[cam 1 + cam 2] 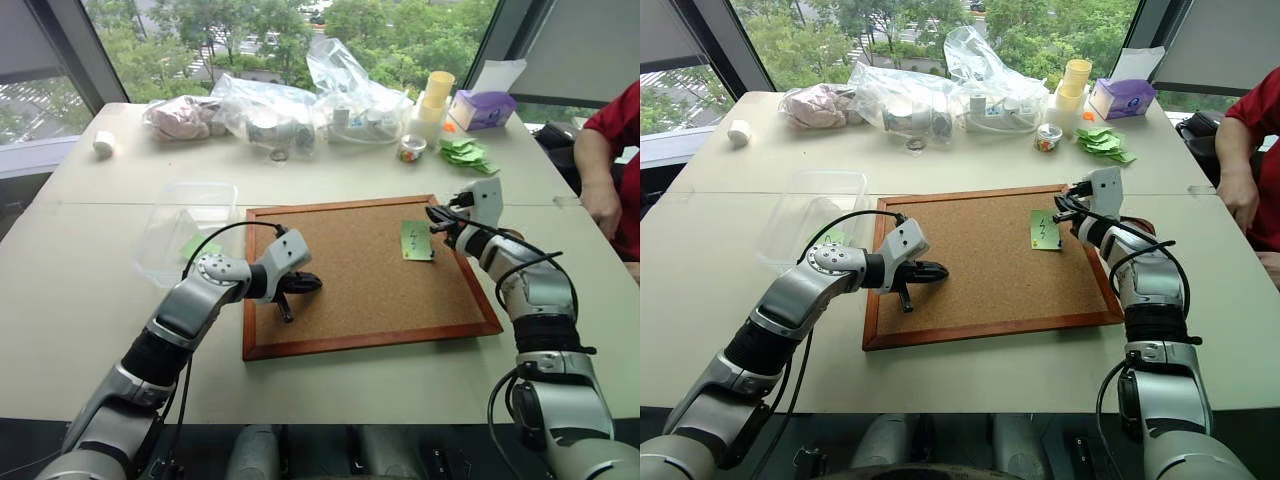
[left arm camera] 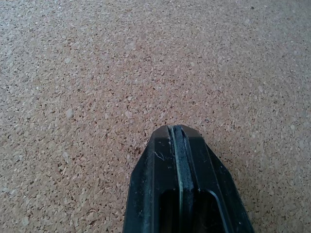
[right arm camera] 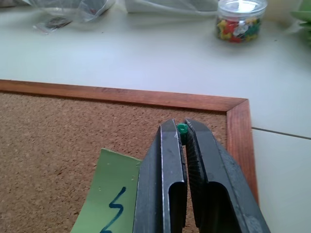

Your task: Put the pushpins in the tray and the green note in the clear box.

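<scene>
The green note (image 1: 417,240), with dark scribbles, lies on the right part of the corkboard (image 1: 350,300). Just past its upper right corner my right gripper (image 3: 183,127) is shut on a green pushpin (image 3: 182,129), whose head shows between the fingertips above the board's corner. Over the board's left part my left gripper (image 1: 312,284) is shut with nothing in it, its fingertips (image 2: 177,133) close above the cork. The clear box (image 1: 185,215) stands off the board's left edge, and a green slip (image 1: 195,246) shows through it. The tray is hidden behind my right forearm.
A small jar of coloured pins (image 1: 411,150), a heap of green slips (image 1: 468,153), clear plastic bags (image 1: 300,110), stacked yellow cups (image 1: 435,95) and a purple tissue box (image 1: 482,108) crowd the table's far side. A person in a red sleeve (image 1: 612,140) sits at the right edge.
</scene>
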`<state>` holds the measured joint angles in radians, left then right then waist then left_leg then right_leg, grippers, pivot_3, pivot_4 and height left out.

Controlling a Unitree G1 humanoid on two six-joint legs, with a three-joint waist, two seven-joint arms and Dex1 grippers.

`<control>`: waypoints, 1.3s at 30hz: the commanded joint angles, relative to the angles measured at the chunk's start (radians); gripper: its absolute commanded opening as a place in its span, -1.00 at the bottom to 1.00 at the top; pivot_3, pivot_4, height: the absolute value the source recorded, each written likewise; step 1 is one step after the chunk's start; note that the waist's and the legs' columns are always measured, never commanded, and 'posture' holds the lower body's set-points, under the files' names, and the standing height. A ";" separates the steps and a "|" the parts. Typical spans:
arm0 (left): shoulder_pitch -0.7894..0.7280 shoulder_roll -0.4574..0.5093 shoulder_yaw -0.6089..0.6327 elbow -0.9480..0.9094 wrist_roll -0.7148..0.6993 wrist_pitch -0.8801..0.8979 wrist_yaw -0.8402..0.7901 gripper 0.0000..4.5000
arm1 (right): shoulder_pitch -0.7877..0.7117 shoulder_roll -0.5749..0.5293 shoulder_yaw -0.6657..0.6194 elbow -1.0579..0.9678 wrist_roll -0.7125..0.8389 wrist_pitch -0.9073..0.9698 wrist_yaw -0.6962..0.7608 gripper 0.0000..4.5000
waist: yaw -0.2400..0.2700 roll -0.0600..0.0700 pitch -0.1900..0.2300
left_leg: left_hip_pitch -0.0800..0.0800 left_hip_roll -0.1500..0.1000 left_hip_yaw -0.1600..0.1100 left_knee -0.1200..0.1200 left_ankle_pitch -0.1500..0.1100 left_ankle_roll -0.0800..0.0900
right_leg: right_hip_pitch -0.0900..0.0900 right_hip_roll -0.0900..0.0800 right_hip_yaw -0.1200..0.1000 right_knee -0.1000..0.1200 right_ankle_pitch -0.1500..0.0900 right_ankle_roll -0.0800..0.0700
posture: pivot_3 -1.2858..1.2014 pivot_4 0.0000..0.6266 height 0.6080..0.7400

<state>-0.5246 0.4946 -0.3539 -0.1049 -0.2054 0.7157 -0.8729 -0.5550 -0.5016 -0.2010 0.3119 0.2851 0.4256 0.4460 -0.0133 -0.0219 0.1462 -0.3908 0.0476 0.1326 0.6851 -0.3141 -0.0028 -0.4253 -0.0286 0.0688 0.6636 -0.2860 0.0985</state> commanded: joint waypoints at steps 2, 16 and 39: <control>0.013 0.021 -0.045 0.025 0.026 -0.008 -0.030 -1.00 | 0.085 -0.088 -0.100 -0.153 -0.018 0.072 -0.084 -0.97 | -0.002 0.000 0.000 | 0.000 0.000 0.000 0.000 0.000 0.000 | 0.000 0.000 0.000 0.000 0.000 0.000 | 0.03 -0.52 0.97; -0.052 0.030 -0.036 0.075 0.051 -0.085 -0.095 -1.00 | 0.129 -0.115 -0.163 -0.073 0.004 0.185 -0.118 -0.84 | -0.006 0.005 -0.003 | 0.001 0.000 0.001 0.000 0.001 -0.001 | 0.001 0.001 0.001 0.000 0.000 0.000 | 0.03 -0.52 0.97; -0.033 0.034 -0.026 0.065 0.056 -0.087 -0.094 -1.00 | 0.198 -0.134 -0.181 -0.234 0.102 0.172 -0.012 0.98 | -0.005 0.005 -0.003 | 0.001 0.000 0.000 0.000 0.000 -0.001 | 0.001 0.001 0.001 0.000 0.000 0.000 | 0.03 -0.52 0.97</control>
<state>-0.5697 0.5187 -0.3725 -0.0378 -0.1602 0.6261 -0.9584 -0.3711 -0.6097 -0.3784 0.1760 0.3626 0.6257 0.3820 -0.0180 -0.0172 0.1435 -0.3899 0.0478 0.1326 0.6846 -0.3137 -0.0034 -0.4248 -0.0273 0.0697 0.6634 -0.2861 0.0987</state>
